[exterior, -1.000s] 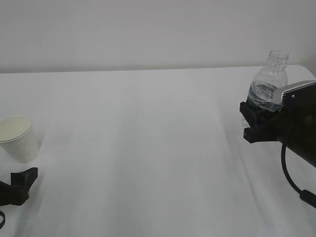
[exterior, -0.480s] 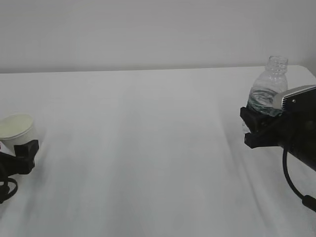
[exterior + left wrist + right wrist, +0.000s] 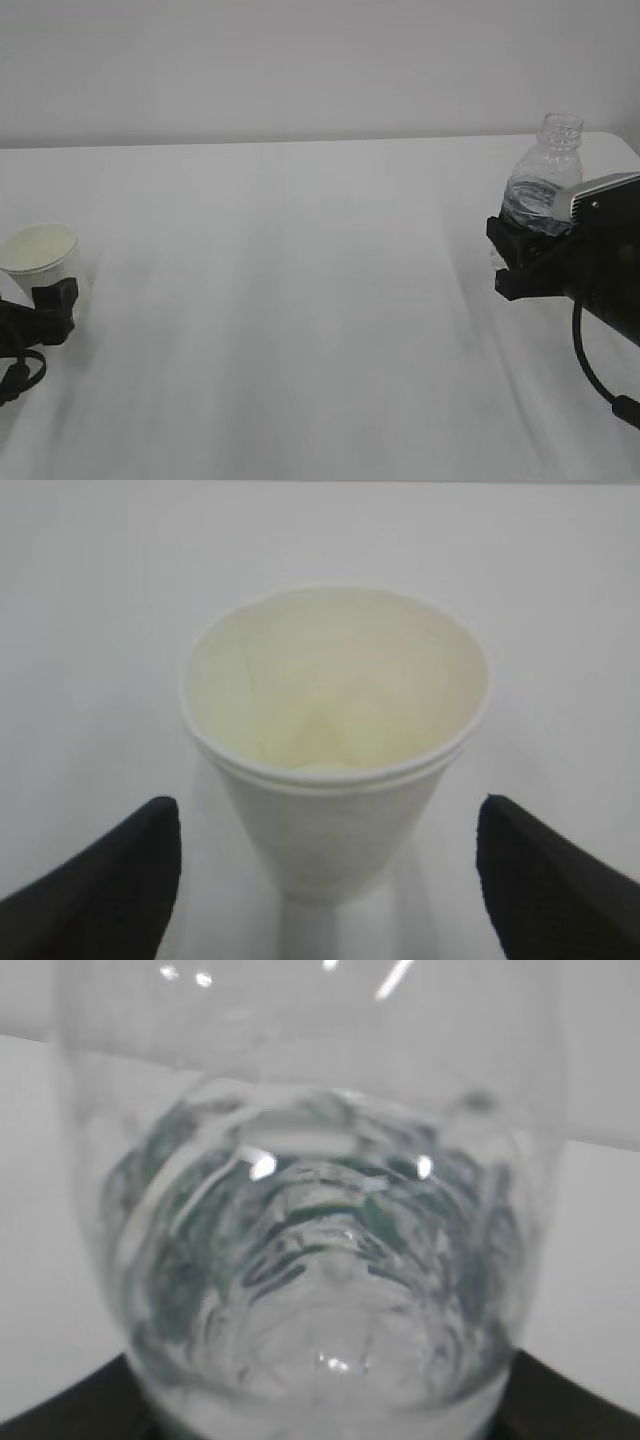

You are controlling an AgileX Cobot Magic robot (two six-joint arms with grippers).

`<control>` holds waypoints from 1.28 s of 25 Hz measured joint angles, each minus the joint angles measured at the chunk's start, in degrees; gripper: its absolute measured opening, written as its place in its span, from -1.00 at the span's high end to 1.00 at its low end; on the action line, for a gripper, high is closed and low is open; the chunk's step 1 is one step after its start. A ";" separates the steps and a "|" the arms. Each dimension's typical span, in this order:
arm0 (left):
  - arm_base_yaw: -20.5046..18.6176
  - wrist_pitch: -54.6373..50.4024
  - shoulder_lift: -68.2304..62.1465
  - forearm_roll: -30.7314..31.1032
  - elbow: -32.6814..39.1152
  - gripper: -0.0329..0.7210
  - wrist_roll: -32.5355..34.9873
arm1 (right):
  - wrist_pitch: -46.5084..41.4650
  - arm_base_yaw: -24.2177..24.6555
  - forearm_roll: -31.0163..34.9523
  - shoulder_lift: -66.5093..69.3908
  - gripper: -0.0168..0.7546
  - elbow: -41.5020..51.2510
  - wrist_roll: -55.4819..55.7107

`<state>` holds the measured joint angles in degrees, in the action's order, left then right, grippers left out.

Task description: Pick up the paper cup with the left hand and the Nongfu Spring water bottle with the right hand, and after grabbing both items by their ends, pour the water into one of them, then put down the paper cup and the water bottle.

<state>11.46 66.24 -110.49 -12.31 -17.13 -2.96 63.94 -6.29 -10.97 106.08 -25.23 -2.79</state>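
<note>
The paper cup [image 3: 40,255] stands upright at the far left of the white table, white with a cream inside. My left gripper [image 3: 50,305] is low on the near side of it. In the left wrist view the paper cup [image 3: 335,750] sits between the two black fingertips [image 3: 140,870]. The left gripper [image 3: 327,810] is open, with a gap on each side of the cup. At the right, my right gripper [image 3: 515,255] is shut on the lower part of the Nongfu Spring water bottle [image 3: 548,165], which is upright and capless. Water [image 3: 320,1260] shows through its clear ribbed body, close above the right gripper [image 3: 320,1415].
The white table [image 3: 300,300] runs back to a pale wall. Its far edge [image 3: 300,140] crosses the exterior view and its right corner lies just behind the bottle. A black cable [image 3: 590,360] hangs under the right arm.
My left gripper has moved forward from the near left corner until its fingers flank the cup. The right gripper and the bottle have sunk slightly and then held still.
</note>
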 joint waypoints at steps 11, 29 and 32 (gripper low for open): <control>0.00 0.00 -2.18 -1.29 -2.38 -0.92 -1.12 | 0.00 0.00 -0.05 0.00 -0.07 0.00 0.00; 0.00 0.00 -7.04 -2.46 -7.36 -0.92 -1.25 | 0.00 0.00 -0.19 0.00 -0.07 0.00 0.00; 0.00 0.00 -7.76 -2.66 -8.30 -0.92 -1.25 | 0.00 0.00 -0.19 0.00 -0.07 0.00 0.00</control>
<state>11.46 66.24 -118.25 -14.97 -25.44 -4.21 63.94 -6.29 -11.16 106.08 -25.23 -2.79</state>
